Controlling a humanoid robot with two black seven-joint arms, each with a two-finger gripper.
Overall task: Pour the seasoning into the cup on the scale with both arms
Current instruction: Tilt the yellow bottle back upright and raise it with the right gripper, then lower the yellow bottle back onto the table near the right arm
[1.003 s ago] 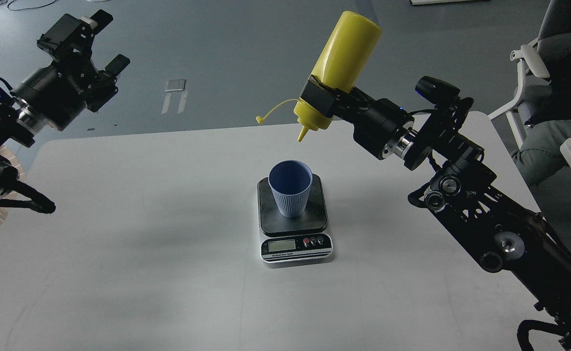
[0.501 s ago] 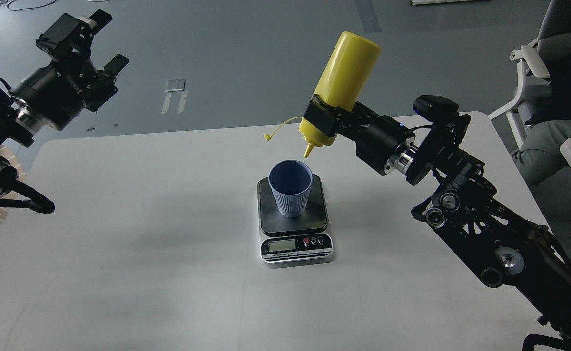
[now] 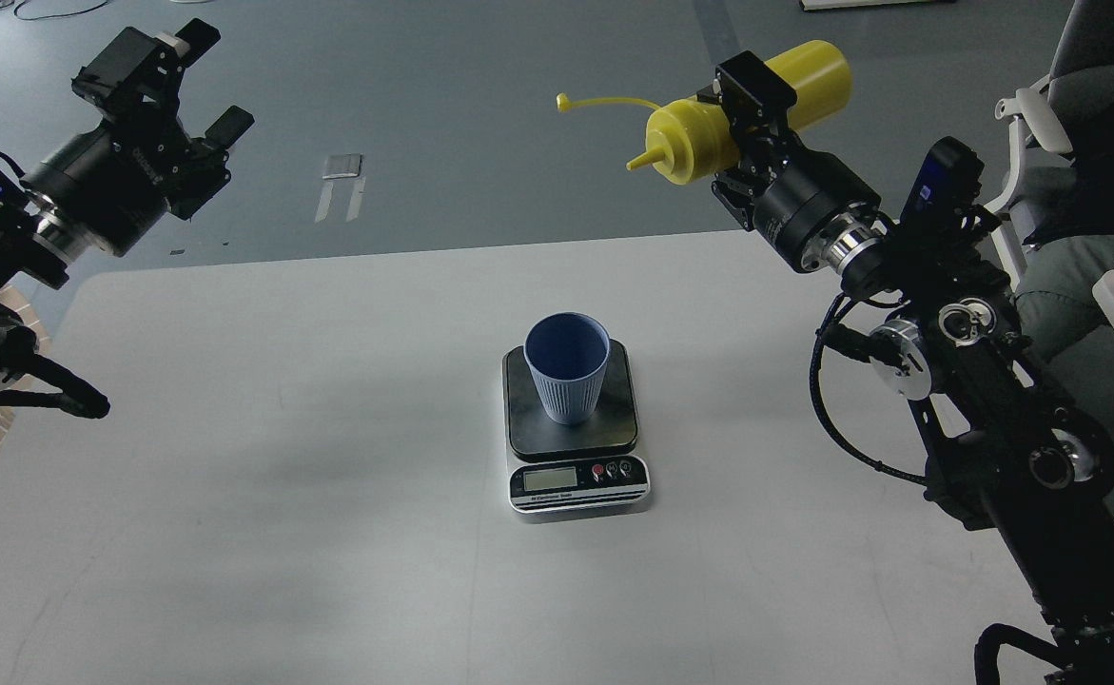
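Your seasoning bottle (image 3: 756,119) is yellow plastic with a conical nozzle and a thin cap strap trailing left. It sits upper right of frame, lying near horizontal, nozzle pointing left. Right pincer (image 3: 745,119) is clamped on its midsection. Half a second ago the bottle was tipped nozzle-down just above the cup rim; now it's swung up and right, well apart from the cup. The light-blue ribbed cup (image 3: 566,369) hasn't moved: upright on the scale (image 3: 574,428) at centre of the white worktop (image 3: 233,476). Left pincer (image 3: 197,84), upper left, has its fingers apart and holds nothing, same pose as before.
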